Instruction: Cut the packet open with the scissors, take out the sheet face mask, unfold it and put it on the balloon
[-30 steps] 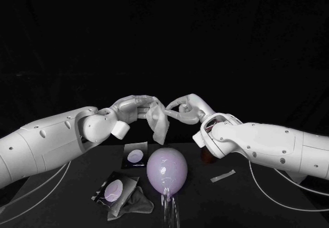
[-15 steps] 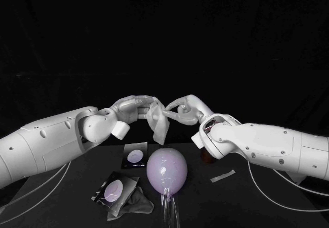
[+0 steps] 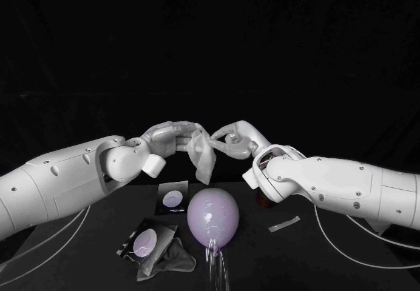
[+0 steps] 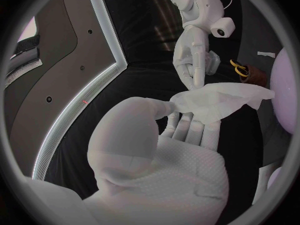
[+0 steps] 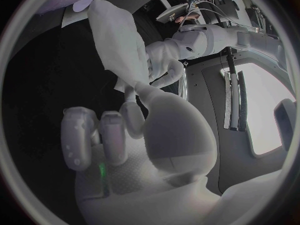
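White sheet mask (image 3: 204, 159) hangs crumpled, apart from the balloon (image 3: 213, 217). Left hand (image 3: 173, 137) and right hand (image 3: 235, 138) each pinch its top.

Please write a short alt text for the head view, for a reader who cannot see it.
The left hand and the right hand hold a folded white mask up between them, above a pale balloon lying on the black table. Two packets lie beside the balloon.
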